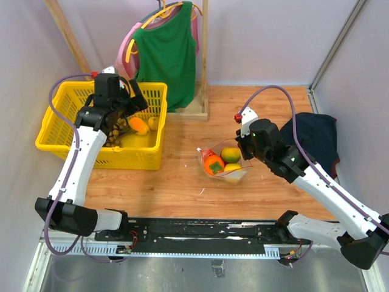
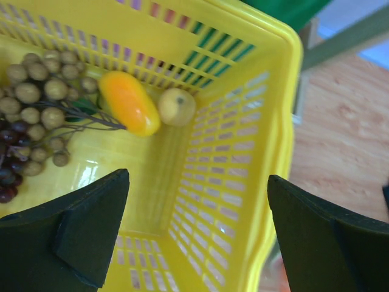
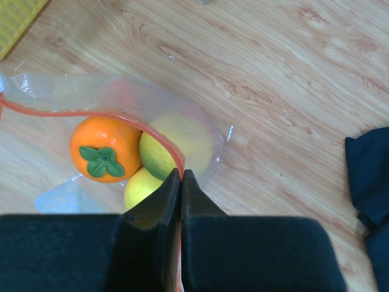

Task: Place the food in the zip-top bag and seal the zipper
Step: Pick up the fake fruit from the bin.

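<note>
Right gripper (image 3: 181,177) is pinching shut on zipper (image 3: 73,114) of zip-top bag (image 3: 79,91) holding food (image 3: 103,149); left gripper (image 2: 197,201) is hanging wide open over yellow basket (image 2: 243,152), far left.

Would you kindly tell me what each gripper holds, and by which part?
The right gripper pinches the zip-top bag by its zipper; the left gripper is open, holding nothing.

Right gripper (image 3: 181,176) clamped on the zipper (image 3: 91,115), zip-top bag (image 3: 79,91) laid on the wooden table (image 3: 273,73), orange fruit (image 3: 103,149), yellow-green fruit (image 3: 159,152) and yellow fruit (image 3: 143,188) contained inside, dark navy cloth (image 3: 371,176) noted at right edge.
</note>
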